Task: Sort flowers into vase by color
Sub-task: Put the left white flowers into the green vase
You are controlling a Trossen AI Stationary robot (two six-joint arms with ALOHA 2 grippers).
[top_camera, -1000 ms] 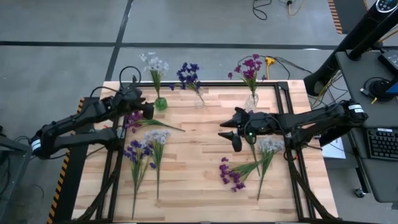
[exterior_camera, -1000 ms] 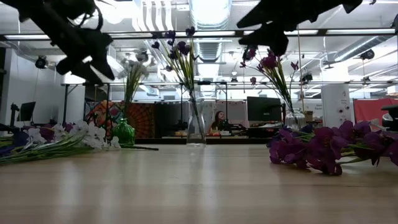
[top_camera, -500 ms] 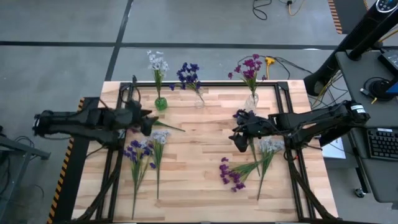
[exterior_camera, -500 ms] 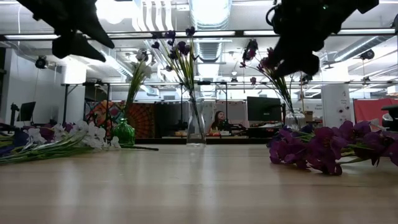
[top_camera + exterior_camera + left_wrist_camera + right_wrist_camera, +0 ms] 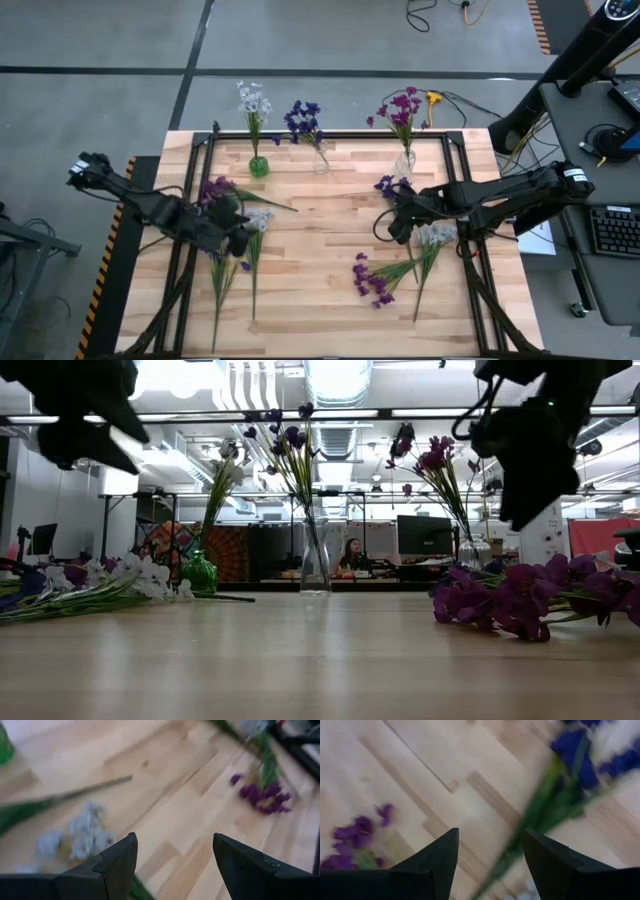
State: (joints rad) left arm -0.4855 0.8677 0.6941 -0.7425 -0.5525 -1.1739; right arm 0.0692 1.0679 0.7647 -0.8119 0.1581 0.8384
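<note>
High view, and we start at the near edge of the pale wooden table (image 5: 320, 300): loose magenta-purple sprigs (image 5: 372, 280) lie there unsorted, with whitish pale-blue sprigs (image 5: 435, 236) just beyond them.

Mid-table now. The left gripper (image 5: 240, 241) has swung away from the far vases over this last second and hangs over the loose bunch of pale and violet sprigs (image 5: 222, 262) on its own side. Its fingers stand well apart with nothing in them. Behind it a single magenta sprig with a long green stem (image 5: 216, 188) lies flat on the boards, so that one looks to us unplaced.

Across the table, the right gripper (image 5: 396, 232) has slid back along a dark blue-violet sprig (image 5: 385, 185) lying on the wood. Its fingers are open either side of the green stem, no grip that we can see. We read both arms as lining up fresh picks.

Far edge: the small green vase (image 5: 258, 167) holds pale flowers, the middle clear vase (image 5: 321, 162) dark blue, the right-hand clear vase (image 5: 404, 163) magenta. Plenty left to sort.
</note>
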